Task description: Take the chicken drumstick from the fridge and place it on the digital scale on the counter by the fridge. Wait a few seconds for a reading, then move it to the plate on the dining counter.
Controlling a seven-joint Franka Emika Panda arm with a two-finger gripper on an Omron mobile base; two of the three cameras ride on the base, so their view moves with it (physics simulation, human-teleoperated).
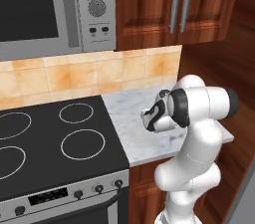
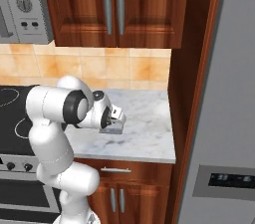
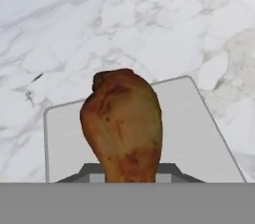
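My jaws, clamped on the drumstick [image 3: 123,126], hold it just above the grey scale [image 3: 199,133] on the marble counter [image 3: 124,24] beside the fridge [image 2: 224,93]; next, I judge, I lower, release and wait.
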